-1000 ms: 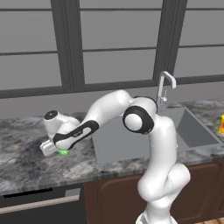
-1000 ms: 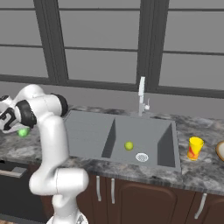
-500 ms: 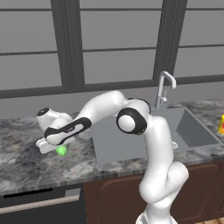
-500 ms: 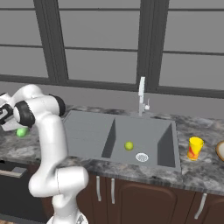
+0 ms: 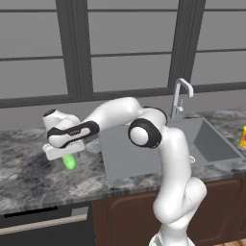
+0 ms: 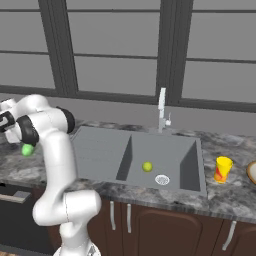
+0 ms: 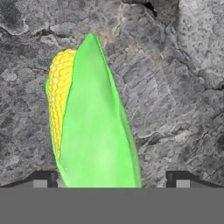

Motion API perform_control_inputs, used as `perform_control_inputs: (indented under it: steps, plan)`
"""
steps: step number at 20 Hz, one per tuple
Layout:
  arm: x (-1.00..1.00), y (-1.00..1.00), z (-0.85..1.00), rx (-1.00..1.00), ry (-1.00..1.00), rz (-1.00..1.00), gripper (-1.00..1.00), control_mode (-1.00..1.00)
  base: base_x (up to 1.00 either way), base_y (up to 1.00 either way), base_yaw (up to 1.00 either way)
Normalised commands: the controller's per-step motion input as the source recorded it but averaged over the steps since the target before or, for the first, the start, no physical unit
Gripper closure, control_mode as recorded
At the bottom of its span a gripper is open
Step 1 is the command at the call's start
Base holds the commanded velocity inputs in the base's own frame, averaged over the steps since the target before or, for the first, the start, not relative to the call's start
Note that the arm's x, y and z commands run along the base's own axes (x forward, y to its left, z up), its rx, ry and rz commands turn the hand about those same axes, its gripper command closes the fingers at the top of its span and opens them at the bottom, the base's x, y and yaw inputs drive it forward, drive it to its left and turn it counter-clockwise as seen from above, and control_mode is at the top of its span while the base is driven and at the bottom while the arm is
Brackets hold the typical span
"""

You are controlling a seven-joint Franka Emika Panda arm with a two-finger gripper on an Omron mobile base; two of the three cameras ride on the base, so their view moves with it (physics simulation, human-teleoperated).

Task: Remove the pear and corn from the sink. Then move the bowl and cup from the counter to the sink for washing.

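Green-husked corn [image 7: 94,127] on grey marbled counter [image 7: 175,87], between spread fingers [image 7: 41,180].

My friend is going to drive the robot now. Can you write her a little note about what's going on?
Gripper: open, over the counter left of the sink, the corn just under it.
Corn: out of the sink, on that counter.
Pear: in the basin by the drain.
Cup and bowl: on the counter right of the sink.
Left: pear out, then bowl and cup into the sink.
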Motion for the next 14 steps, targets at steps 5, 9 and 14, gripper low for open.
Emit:
perform_control_inputs:
  steps: [5,9,14]
  plan:
    - [-0.17,-0.29,0.39,0.12,0.00,-0.14,-1.00,-1.00,0.00,0.00,0.00]
    - [-0.26,-0.42,0.36,0.16,-0.01,-0.02,-1.00,-1.00,0.00,0.00,0.00]
    - [-0.26,-0.55,0.28,0.17,-0.08,0.00,-1.00,-1.00,0.00,0.00,0.00]
